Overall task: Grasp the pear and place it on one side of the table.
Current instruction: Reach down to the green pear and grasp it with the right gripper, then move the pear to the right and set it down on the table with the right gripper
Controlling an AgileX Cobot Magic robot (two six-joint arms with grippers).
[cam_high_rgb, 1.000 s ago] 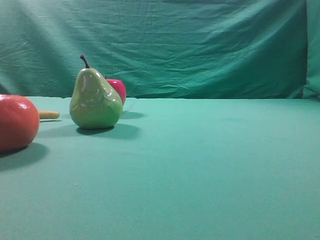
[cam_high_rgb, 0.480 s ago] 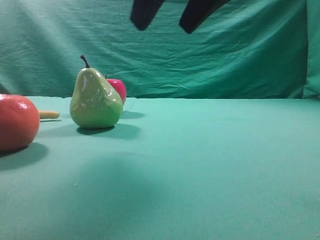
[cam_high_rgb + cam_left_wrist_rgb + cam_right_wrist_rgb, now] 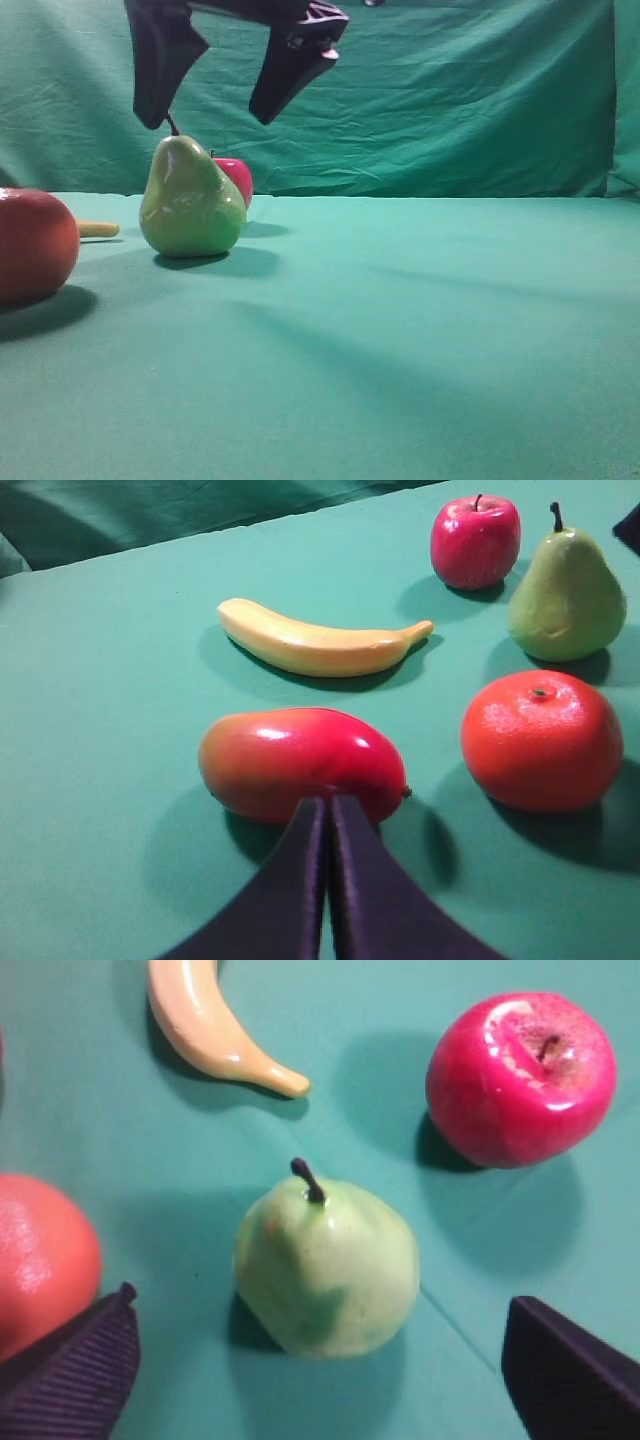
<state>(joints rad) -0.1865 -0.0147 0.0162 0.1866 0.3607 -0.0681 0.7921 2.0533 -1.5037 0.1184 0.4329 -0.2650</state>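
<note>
The pear [image 3: 191, 200] stands upright on the table [image 3: 420, 320], apple [image 3: 236, 178] just behind, orange fruit [image 3: 35, 243] left, bare cloth stretching right. The right gripper [image 3: 208, 122] hangs above, fingers spread wide, holding nothing. The left gripper [image 3: 328, 825] is closed, empty.

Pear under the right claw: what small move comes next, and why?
Probably lower the right claw straight down around the pear. It hangs open above the fruit, fingers either side of the stem, and the right wrist view shows the pear standing upright between them, untouched. The apple sits close behind, so I would descend slowly before closing.
</note>
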